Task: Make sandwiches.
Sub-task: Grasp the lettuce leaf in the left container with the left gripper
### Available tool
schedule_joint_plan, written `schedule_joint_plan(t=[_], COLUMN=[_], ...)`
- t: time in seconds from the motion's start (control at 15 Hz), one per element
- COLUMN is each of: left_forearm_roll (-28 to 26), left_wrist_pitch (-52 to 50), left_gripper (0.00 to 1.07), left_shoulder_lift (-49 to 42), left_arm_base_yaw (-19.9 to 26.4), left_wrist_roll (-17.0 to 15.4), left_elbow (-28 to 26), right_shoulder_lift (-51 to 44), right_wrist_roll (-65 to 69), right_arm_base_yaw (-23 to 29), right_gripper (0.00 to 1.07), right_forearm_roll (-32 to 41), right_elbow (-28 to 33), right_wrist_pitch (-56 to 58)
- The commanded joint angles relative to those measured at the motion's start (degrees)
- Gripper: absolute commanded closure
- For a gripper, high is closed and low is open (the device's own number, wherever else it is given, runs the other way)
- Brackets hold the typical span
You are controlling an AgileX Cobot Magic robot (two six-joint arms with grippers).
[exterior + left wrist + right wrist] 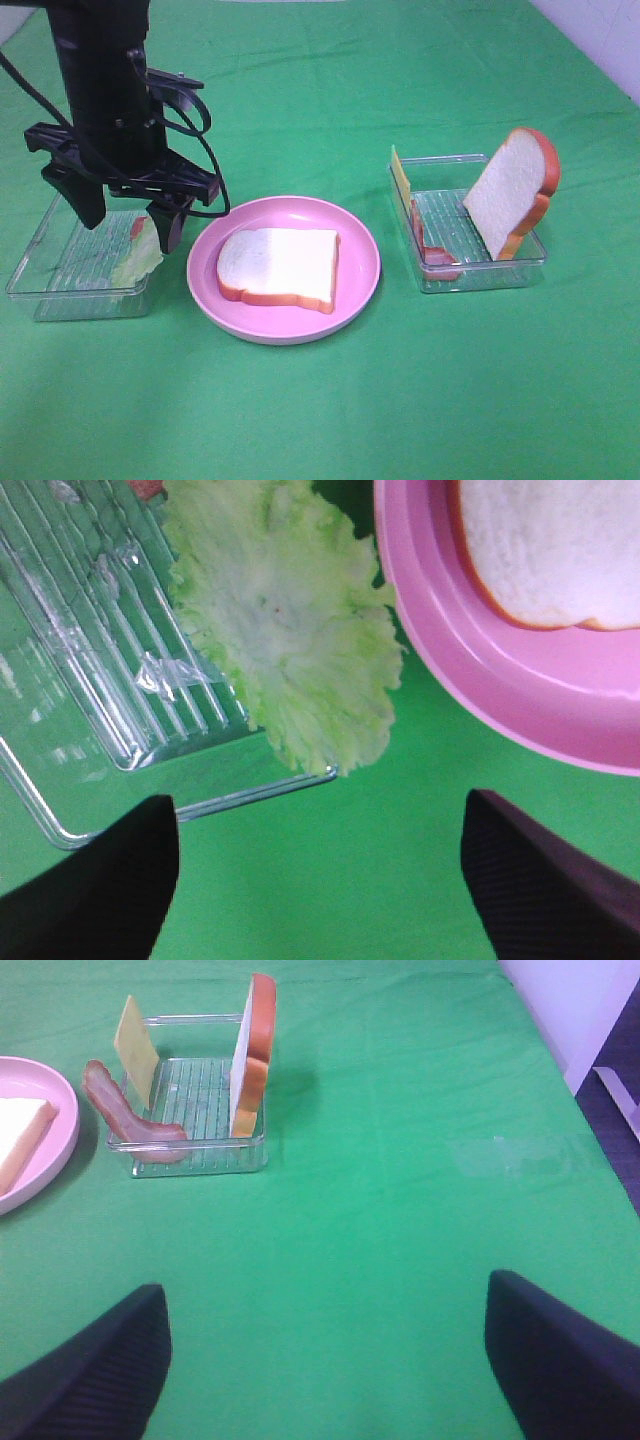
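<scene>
Hovering centre left, left gripper point(130, 232) stands jaws apart over lettuce point(140, 258) overhanging the tray point(60, 275) corner. Recommend pinching that free edge, lifting clear, laying it flat on the bread slice point(280, 265). Right gripper point(325, 1290): fingers spread, empty.

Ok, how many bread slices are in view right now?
2. One bread slice lies flat on the pink plate; the other slice stands on edge in the right clear tray. I see no sign of a hidden one.
</scene>
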Motion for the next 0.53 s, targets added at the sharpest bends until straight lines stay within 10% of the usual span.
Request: schedule_joint_plan(t=[0.07,0.53], left_forearm_roll=[1.49,1.32], left_wrist_pitch=[1.2,-6.25], left_gripper=[0.32,0.51], left_shoulder_lift=[1.95,4.24], left_arm_base_yaw=[-0.52,-0.69], left_wrist_roll=[-1.95,-3.27], left_elbow=[0.4,0.4], right_shoulder_lift=[-0.63,-0.63], right_wrist_roll=[-0.92,-0.92], right_arm_base_yaw=[-0.17,-0.17], right_gripper=[0.27,0.27], right_forearm_roll=[-0.06,-0.06], right_elbow=[0.23,0.23], right_wrist_pitch=[-0.63,-0.63])
